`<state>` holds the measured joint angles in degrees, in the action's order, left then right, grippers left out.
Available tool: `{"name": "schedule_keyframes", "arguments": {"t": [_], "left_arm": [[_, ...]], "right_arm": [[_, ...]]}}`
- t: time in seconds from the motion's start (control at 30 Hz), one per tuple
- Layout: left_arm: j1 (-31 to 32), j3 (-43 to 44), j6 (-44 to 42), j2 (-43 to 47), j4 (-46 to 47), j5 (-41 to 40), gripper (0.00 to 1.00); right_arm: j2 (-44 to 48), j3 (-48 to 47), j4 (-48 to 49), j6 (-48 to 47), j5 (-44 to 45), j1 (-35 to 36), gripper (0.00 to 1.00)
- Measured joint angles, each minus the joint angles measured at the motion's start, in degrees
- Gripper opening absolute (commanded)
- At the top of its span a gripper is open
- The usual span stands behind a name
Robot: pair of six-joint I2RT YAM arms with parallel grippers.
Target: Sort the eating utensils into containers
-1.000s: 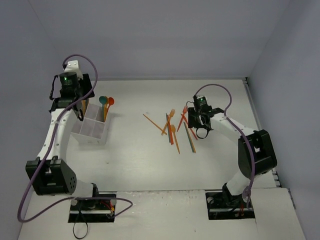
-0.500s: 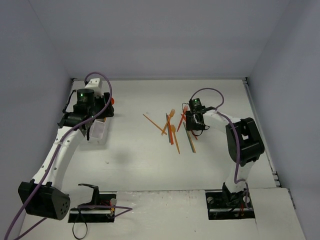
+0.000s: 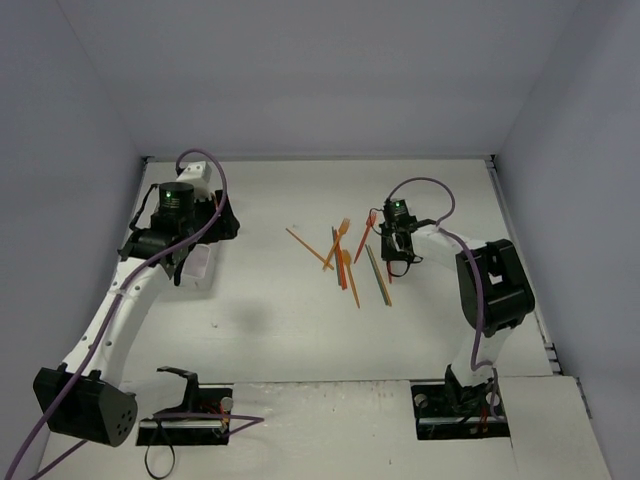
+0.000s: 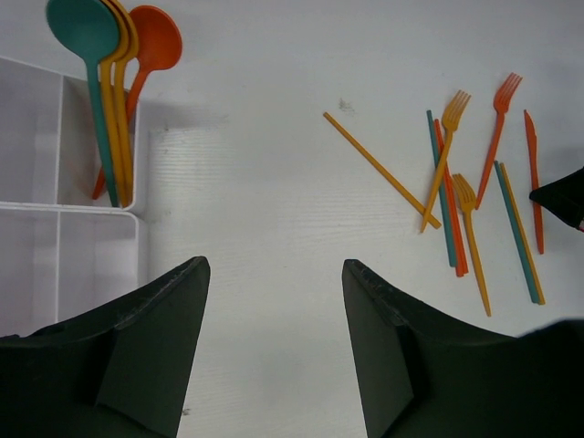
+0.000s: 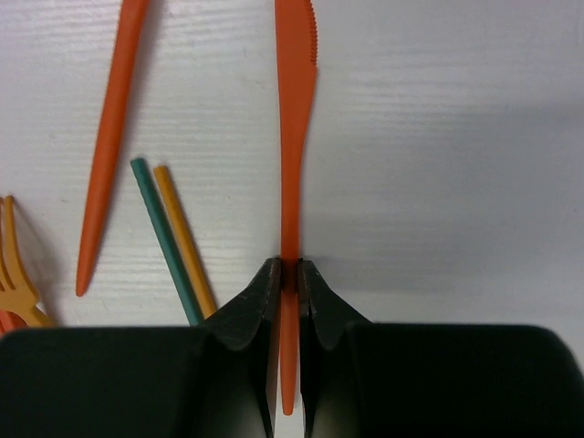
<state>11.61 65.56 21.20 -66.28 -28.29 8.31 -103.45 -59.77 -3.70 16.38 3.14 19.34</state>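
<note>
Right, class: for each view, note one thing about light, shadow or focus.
Top external: even light, a faint shadow on the table. Left wrist: the utensils sharp, the left hand dark in front. Right wrist: the orange knife crisp, the right hand dark.

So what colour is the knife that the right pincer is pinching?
Orange-red; the knife shows best in the right wrist view, nipped in the right pincer.

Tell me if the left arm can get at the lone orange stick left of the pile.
Probably yes. The left gripper is open and empty, the orange stick lies on the table facing it, only its far end meeting a fork, and the right gripper is shut on the red knife.
</note>
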Motion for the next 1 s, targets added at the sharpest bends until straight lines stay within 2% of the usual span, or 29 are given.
{"name": "schedule_keyframes", "arguments": {"t": [0.23, 0.37, 0.5, 0.67, 0.83, 1.0], "left_arm": [[1.76, 0.97, 3.37, -0.05, 0.38, 3.97, 0.57], [4.19, 2.44, 6.54, -0.55, 2.38, 6.56, 0.58], [6.31, 3.55, 10.52, -2.06, 6.72, 10.05, 0.64], [10.13, 3.98, 15.15, -5.09, 11.99, 11.82, 0.68], [15.75, 4.70, 17.50, -7.86, 16.93, 11.86, 0.70], [20.88, 6.81, 18.18, -10.66, 20.18, 11.01, 0.70]], "right_arm": [[6.42, 6.07, -3.74, 1.67, 2.00, -0.40, 0.00], [13.13, 7.42, -7.62, 1.72, 0.95, -0.33, 0.00], [21.77, 6.92, -8.11, 1.57, -0.32, 1.13, 0.00], [29.07, 3.43, -8.08, 0.66, -1.34, 9.28, 0.00], [32.51, 0.77, -6.10, -0.04, -3.86, 18.03, 0.00], [33.45, -0.07, -3.79, 0.02, -5.78, 22.29, 0.00]]}}
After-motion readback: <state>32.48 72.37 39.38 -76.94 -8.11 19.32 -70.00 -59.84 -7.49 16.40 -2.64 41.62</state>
